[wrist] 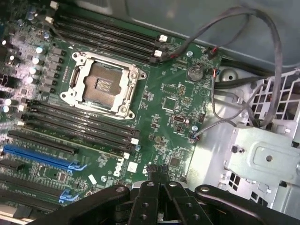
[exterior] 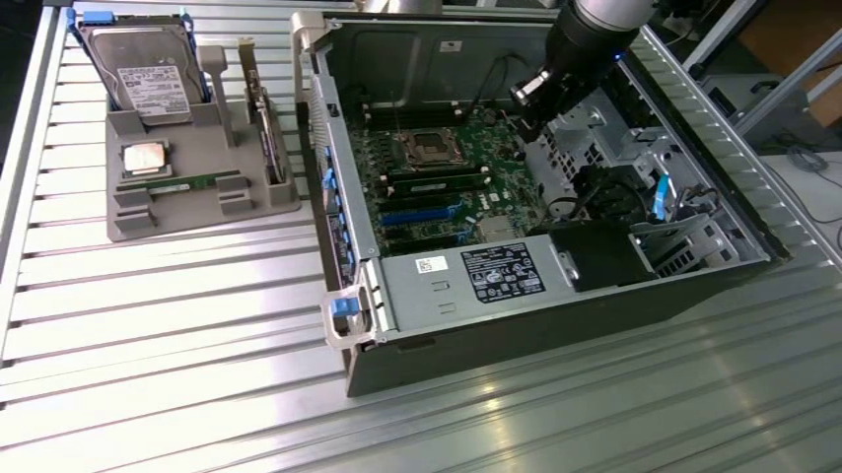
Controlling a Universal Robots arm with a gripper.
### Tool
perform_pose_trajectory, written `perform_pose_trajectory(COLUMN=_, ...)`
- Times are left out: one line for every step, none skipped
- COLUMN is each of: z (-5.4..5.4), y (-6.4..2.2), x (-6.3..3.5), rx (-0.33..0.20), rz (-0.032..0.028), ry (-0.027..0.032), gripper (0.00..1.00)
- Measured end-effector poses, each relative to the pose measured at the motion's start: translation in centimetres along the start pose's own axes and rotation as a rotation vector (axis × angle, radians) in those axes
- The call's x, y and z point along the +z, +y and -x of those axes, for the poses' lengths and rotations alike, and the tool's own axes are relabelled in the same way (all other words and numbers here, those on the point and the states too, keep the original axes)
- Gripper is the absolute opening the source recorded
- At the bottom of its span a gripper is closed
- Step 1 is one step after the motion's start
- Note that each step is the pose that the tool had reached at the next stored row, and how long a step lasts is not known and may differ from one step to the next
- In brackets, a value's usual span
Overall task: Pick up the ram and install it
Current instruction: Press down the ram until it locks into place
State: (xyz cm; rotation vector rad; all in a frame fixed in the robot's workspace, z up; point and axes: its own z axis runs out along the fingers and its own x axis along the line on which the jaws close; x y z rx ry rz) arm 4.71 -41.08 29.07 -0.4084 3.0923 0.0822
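Your gripper [wrist: 161, 176] hangs over the motherboard [wrist: 164, 93] inside the open computer case [exterior: 526, 325], fingers pressed together with nothing between them. In the wrist view they sit just beside the empty processor socket [wrist: 103, 84] and the rows of black memory slots [wrist: 79, 122]. The ram [exterior: 184, 183] is well apart from you: it stands on its long edge in a groove of the grey holder tray [exterior: 197, 212], off to the exterior view's left of the case, just below the square processor chip [exterior: 145, 158] and the hard drive [exterior: 142, 69] standing at the tray's back. A second green stick may already sit in a slot on the board, though the view there is too cluttered for you to be sure. Expect the ram to be light, thin and stiff, but fragile: the board can flex or crack, and its contact edge should be kept off anything hard. Judging by its shape, you'd best take it across the two long flat faces near the middle, clear of the contact edge.
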Motion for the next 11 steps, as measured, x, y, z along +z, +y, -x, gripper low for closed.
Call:
perform_pose_trajectory(z=0.0, y=0.0, x=0.0, rx=0.033, rz=-0.001, ry=-0.0016, gripper=0.1)
perform_pose_trajectory(z=0.0, y=0.0, x=0.01, rx=0.078, rz=-0.0024, ry=-0.0038, gripper=0.1)
perform_pose_trajectory(z=0.0, y=0.0, x=0.02, rx=0.106, rz=-0.0033, ry=-0.0051, gripper=0.1)
perform_pose_trajectory(z=0.0, y=0.0, x=0.03, rx=0.16, rz=-0.0051, ry=-0.0078, gripper=0.1)
perform_pose_trajectory(z=0.0, y=0.0, x=0.03, rx=0.184, rz=-0.006, ry=-0.0089, gripper=0.1)
perform_pose_trajectory(z=0.0, y=0.0, x=0.04, rx=0.212, rz=-0.0069, ry=-0.0102, gripper=0.1)
perform_pose_trajectory(z=0.0, y=0.0, x=0.05, rx=0.234, rz=-0.0076, ry=-0.0113, gripper=0.1)
perform_pose_trajectory(z=0.0, y=0.0, x=0.05, rx=0.267, rz=-0.0087, ry=-0.0129, gripper=0.1)
perform_pose_trajectory(z=0.0, y=0.0, x=0.05, rx=0.279, rz=-0.009, ry=-0.0134, gripper=0.1)
perform_pose_trajectory(z=0.0, y=0.0, x=0.05, rx=0.279, rz=-0.0091, ry=-0.0135, gripper=0.1)
perform_pose_trajectory(z=0.0, y=0.0, x=0.05, rx=0.279, rz=-0.0091, ry=-0.0135, gripper=0.1)
